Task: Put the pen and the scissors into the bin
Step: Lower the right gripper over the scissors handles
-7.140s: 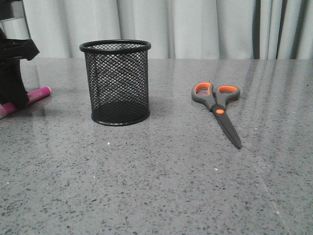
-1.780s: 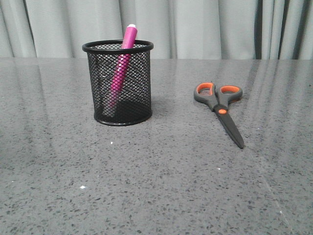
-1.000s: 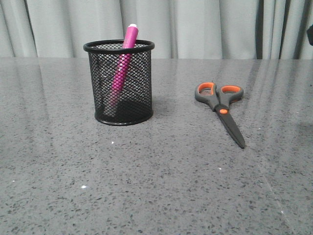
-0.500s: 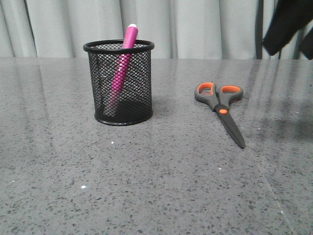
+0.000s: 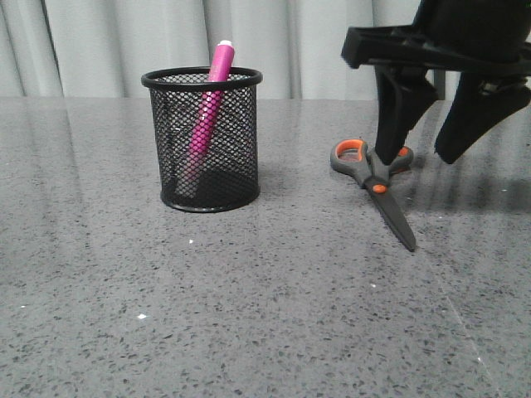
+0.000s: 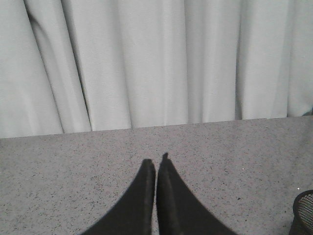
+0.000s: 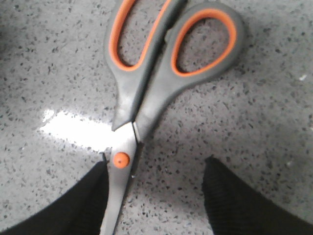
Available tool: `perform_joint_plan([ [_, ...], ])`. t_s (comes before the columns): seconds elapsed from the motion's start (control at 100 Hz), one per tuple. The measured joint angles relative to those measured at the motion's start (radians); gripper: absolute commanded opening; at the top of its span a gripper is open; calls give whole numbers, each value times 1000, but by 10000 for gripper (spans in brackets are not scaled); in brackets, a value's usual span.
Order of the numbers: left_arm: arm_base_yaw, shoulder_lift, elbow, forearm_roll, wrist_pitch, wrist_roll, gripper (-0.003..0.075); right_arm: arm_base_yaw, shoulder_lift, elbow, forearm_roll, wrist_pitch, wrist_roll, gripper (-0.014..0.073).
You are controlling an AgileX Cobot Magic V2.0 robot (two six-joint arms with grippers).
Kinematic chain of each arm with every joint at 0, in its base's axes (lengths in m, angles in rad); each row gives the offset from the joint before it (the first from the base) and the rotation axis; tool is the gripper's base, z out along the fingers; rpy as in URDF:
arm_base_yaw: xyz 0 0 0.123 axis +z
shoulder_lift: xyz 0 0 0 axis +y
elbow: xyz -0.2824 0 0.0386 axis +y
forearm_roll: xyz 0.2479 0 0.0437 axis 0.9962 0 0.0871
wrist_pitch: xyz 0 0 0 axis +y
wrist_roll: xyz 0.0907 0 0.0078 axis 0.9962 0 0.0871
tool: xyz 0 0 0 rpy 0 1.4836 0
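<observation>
Front, bin: I see the bin (image 5: 202,139) upright on the counter (image 5: 249,315), with the pen (image 5: 206,112) leaning inside it, whitish end above the rim.
Front, scissors: the scissors (image 5: 373,182) lie flat, well apart from the bin, handles away from me, blades toward me.
Front, right tool: my right tool (image 5: 419,153) hangs wide over the handles, one finger in front of the loops, the other beside them.
Left wrist, left tool: my left tool (image 6: 156,164) is pressed together, holding nothing, above bare counter; the bin's edge (image 6: 304,210) shows at the corner.
Right wrist, scissors: the orange pivot (image 7: 121,159) sits just by one finger (image 7: 73,205); the other finger (image 7: 234,196) stands clear.
Step in hand: I judge the neck is off-centre; I'd shift sideways so both fingers straddle it, lower until nearly touching the counter, then squeeze gently so the flat scissors don't skid.
</observation>
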Motion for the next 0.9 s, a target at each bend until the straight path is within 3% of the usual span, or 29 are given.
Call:
perform_joint_plan([
  [0.9,0,0,0,0,2,0,-22,29,109,-21,3,-88,30,381],
])
